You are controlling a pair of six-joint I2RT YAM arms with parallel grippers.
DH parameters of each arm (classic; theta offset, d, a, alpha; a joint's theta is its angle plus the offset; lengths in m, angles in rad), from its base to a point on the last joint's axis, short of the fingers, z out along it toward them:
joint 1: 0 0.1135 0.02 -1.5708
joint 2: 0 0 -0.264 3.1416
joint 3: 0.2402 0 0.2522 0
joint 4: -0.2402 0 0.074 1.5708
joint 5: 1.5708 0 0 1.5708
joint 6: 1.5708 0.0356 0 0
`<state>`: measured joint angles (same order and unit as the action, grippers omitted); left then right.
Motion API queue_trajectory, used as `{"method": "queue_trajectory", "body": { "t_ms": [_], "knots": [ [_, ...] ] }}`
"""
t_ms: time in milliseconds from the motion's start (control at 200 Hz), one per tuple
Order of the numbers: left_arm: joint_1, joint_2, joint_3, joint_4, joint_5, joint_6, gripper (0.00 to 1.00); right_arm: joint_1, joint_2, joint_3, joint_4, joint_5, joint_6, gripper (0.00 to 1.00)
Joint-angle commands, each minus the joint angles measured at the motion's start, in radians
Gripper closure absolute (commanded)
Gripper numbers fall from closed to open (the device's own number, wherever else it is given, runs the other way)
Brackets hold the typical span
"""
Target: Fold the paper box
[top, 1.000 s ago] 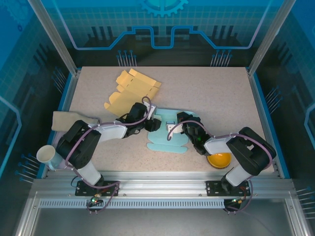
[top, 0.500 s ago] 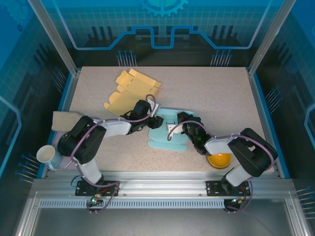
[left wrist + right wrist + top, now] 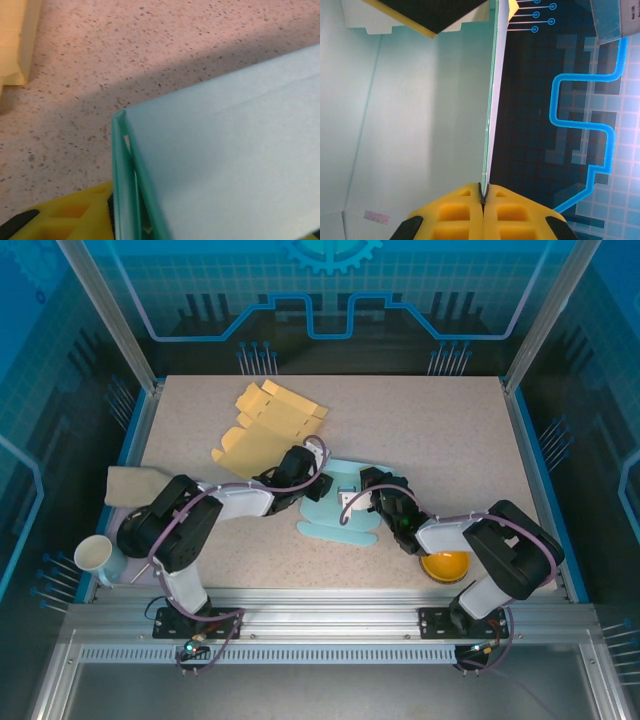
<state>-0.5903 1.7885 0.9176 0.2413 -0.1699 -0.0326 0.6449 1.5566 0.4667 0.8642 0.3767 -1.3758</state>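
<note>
Seen from its own wrist, the right gripper (image 3: 483, 196) pinches the thin wall of the pale blue paper box (image 3: 420, 115). The left gripper (image 3: 312, 486) sits just beside a folded corner of the box; I cannot tell its grip.

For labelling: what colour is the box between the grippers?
Paper box: light teal, best in top external view.

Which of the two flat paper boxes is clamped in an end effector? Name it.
The light blue one in the middle: the right end effector pinches its edge. The yellow one lies farther back left, ungripped.
</note>
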Motion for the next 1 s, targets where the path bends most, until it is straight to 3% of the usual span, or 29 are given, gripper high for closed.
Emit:
{"method": "queue_trajectory", "body": {
  "t_ms": [0, 125, 430, 610, 860, 995],
  "knots": [
    [0.027, 0.033, 0.041, -0.079, -0.300, -0.060, 0.53, -0.015, -0.006, -0.003, -0.074, -0.033, 0.018, 1.00],
    [0.028, 0.049, 0.068, -0.162, -0.409, -0.122, 0.53, -0.027, -0.008, 0.000, -0.076, -0.030, 0.029, 1.00],
    [0.051, 0.072, 0.102, -0.283, -0.484, -0.233, 0.59, -0.045, -0.029, 0.011, -0.111, -0.041, 0.058, 1.00],
    [0.065, 0.097, 0.151, -0.393, -0.552, -0.314, 0.57, -0.059, -0.030, 0.019, -0.117, -0.038, 0.079, 1.00],
    [0.083, 0.121, 0.185, -0.483, -0.524, -0.391, 0.55, -0.078, -0.053, 0.034, -0.165, -0.058, 0.120, 1.00],
    [0.084, 0.112, 0.170, -0.461, -0.489, -0.387, 0.64, -0.083, -0.049, 0.040, -0.181, -0.068, 0.125, 1.00]
  ]
}}
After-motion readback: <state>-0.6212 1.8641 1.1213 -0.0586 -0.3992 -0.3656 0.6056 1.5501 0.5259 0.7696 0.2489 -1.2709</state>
